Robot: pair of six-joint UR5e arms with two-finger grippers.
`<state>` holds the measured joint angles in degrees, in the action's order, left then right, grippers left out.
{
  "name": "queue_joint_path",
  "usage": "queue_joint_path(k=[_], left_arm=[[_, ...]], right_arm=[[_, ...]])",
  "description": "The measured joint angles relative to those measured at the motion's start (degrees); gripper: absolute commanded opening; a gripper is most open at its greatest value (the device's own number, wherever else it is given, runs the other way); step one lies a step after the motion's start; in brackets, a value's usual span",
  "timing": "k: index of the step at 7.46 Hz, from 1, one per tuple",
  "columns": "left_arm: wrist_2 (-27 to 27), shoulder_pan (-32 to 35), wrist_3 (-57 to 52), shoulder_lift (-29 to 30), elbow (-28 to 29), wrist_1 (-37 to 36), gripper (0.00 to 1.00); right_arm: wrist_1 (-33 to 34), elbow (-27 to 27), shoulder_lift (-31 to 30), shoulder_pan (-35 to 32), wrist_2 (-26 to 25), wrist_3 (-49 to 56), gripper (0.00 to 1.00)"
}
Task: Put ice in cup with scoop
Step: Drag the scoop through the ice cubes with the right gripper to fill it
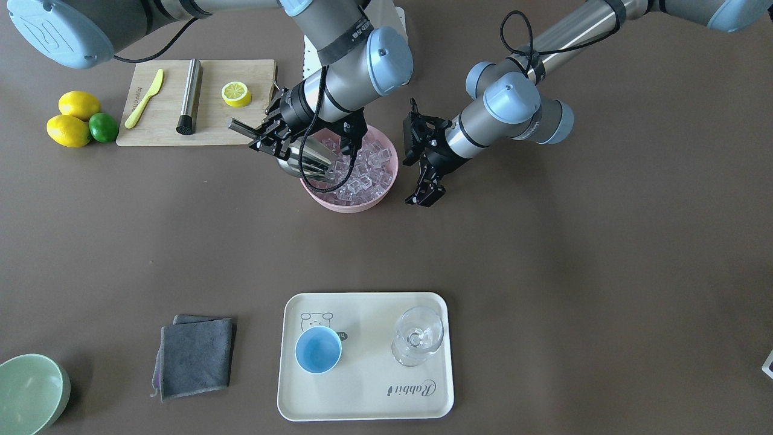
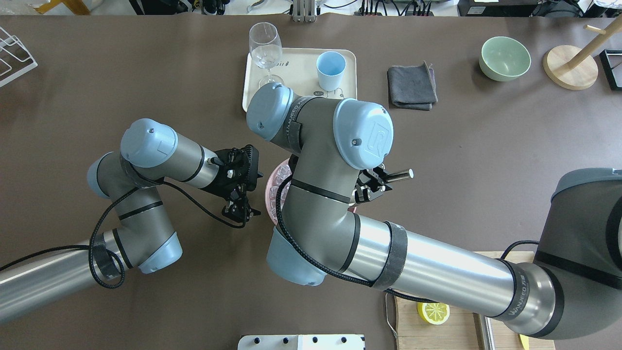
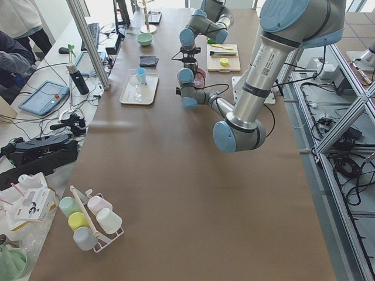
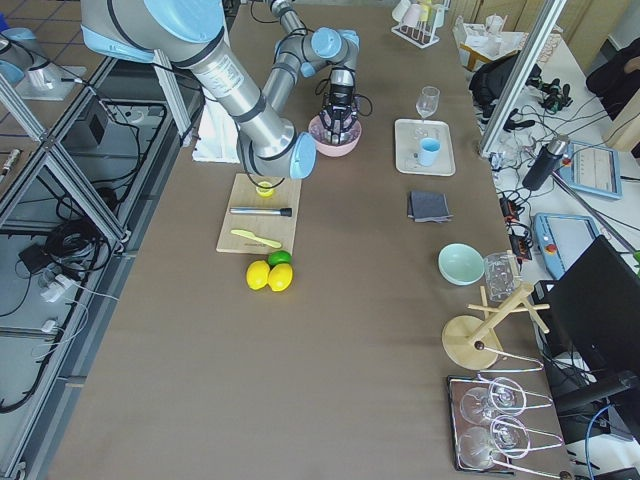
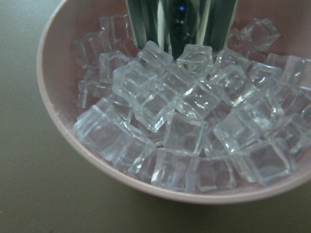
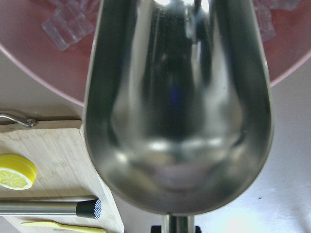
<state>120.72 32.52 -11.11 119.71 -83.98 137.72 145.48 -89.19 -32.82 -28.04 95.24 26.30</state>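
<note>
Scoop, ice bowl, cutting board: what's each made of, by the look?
The scoop: polished metal, probably stainless steel; mirror-like reflections.
The pink bowl: opaque, matte, likely plastic or melamine; cannot tell which.
The cutting board: pale wood, maybe bamboo; faint grain, matte.

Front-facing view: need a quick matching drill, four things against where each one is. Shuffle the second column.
Things:
1. scoop
2. cup
3. ice
4. lemon half

Places:
A. on the cutting board
B. in the pink bowl
C. on the tray
D. held in the right claw

Pairs: 1-D, 2-C, 3-B, 4-A
</note>
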Motion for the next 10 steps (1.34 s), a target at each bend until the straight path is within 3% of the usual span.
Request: queue_joint_path(k=[6,10], left_arm=[[-0.05,0.0,0.0,0.0,0.11,0.0,0.98],[-0.1,0.0,-0.01,0.0,0.29,-0.17,0.98]], right_arm=[[-9.03,-12.68,-11.79,0.0,1.71,-7.2,0.0],[-14.35,-14.29,-14.6,0.0,2.67,-11.9,0.0]])
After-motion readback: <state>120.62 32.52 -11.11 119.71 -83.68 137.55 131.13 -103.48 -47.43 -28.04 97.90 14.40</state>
